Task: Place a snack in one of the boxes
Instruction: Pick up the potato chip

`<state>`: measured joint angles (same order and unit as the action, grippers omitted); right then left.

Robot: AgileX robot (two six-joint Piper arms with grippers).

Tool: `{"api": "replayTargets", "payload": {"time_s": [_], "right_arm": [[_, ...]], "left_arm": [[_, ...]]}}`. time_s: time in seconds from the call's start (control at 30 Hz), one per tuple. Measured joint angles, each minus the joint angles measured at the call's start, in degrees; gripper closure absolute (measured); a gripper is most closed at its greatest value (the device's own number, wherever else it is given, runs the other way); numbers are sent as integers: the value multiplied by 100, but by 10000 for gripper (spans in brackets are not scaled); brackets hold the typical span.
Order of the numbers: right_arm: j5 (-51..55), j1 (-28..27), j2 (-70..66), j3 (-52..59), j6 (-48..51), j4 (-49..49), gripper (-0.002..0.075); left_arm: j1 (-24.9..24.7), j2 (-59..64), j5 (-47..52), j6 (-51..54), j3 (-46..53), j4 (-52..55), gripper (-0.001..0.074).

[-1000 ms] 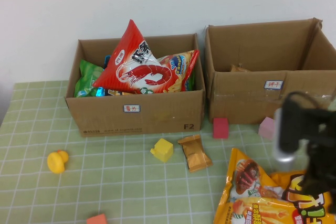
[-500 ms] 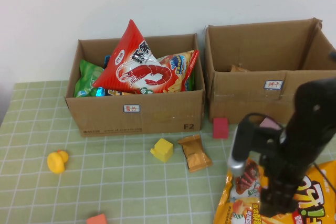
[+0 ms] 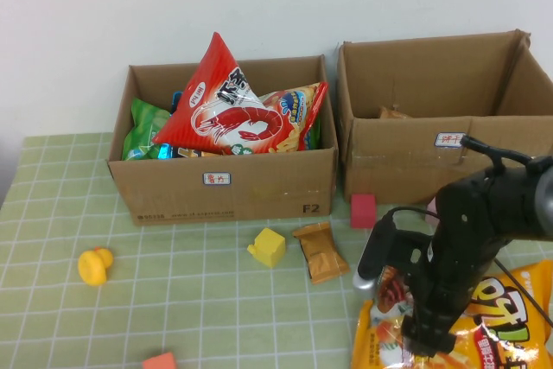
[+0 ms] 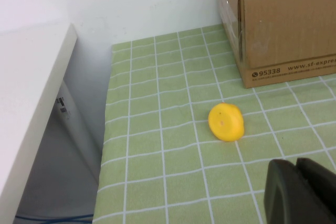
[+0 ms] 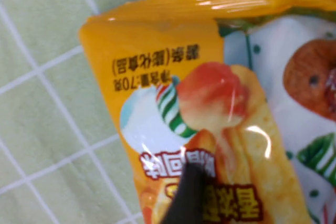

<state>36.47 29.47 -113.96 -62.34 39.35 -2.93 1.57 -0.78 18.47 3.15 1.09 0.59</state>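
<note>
The right wrist view alone showed the print on the orange snack bag (image 5: 210,114), with a dark fingertip (image 5: 184,198) against it; the right hand (image 3: 421,343) was spread. In the high view its arm bent steeply down over the bag (image 3: 501,326) at the desk's (image 3: 173,300) near right. The left hand (image 4: 299,192), state unclear, hung near a yellow duck (image 4: 226,122).
</note>
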Motion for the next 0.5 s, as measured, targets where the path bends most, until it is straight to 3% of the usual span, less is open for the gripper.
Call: {"api": "replayTargets", "payload": {"time_s": [0.07,0.17,0.37,0.5], "right_arm": [[-13,7,0,-9,-178,219,191],[99,25,47,-110,-472,521,435],[832,35,286,-559,-1001,839,526],[1190,78,872,-1056,-1093,687,536]], "left_arm": [[0,0,0,0,0,0,738],[0,0,0,0,0,0,738],[0,0,0,0,0,0,738],[0,0,0,0,0,0,738]]}}
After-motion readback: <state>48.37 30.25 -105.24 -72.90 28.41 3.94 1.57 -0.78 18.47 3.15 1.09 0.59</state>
